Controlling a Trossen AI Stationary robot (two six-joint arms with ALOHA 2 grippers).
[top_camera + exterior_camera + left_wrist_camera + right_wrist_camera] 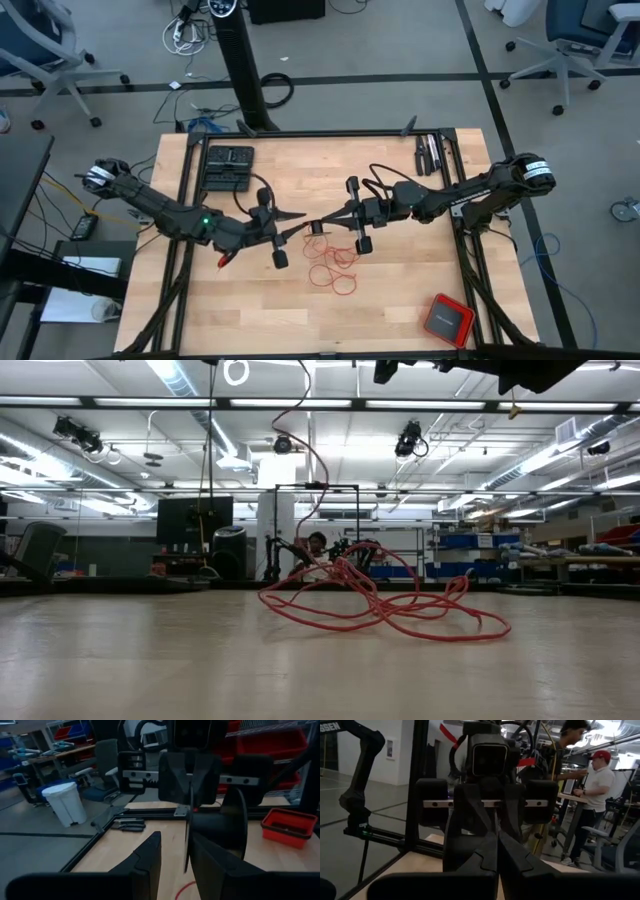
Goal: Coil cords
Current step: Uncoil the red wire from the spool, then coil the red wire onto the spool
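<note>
High view looks down on a wooden tabletop [400, 310] where the two arms meet nose to nose over its middle. Between them sits a small black spool [317, 228], held above the wood. The left claw [296, 226] comes at the spool from one side; its fingers [145, 862] stand apart, and the left wrist view shows the spool's thin flange [189, 827] running down into the gap between them, with the dark hub [215, 827] just beyond. Whether the fingers press the flange cannot be told. The right claw [330, 221] comes from the opposite side of the spool with its fingers [512, 851] shut together; in the right wrist view they meet in a closed point in front of the left arm's wrist block [487, 795].

The red cord [333, 265] lies in loose loops on the tabletop directly under the spool and spreading toward the near edge. In the low view the same cord [385, 605] forms a low tangle on the wood, with one strand [305, 450] rising straight up from it toward the claws overhead.

Far from the spool, near the tabletop's corner on the right arm's side, lies a red square box [447, 319]. A black flat device [229, 166] rests toward the far edge on the left arm's side, and dark tools [430, 152] lie at the far edge on the right arm's side. Two people [585, 790] stand in the room beyond.
</note>
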